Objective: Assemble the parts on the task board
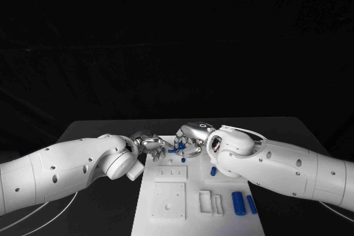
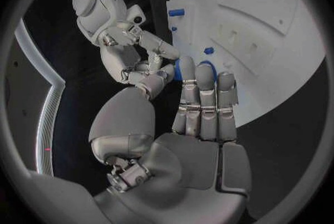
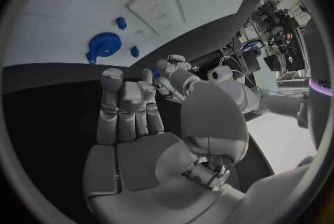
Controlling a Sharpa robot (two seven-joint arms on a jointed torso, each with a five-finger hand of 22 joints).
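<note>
Both hands meet over task board far end; small blue part between them; left hand & right hand grip can't tell

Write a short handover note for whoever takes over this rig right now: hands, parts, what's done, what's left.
Hands: left hand and right hand meet over the far end of the task board, with a small blue part between their fingertips. I cannot tell which hand holds it.
Parts: blue gear and blue peg on the board; two blue cylinders lie at its near right.
Done: unclear.
Left: probably to place that part, then the cylinders.
</note>
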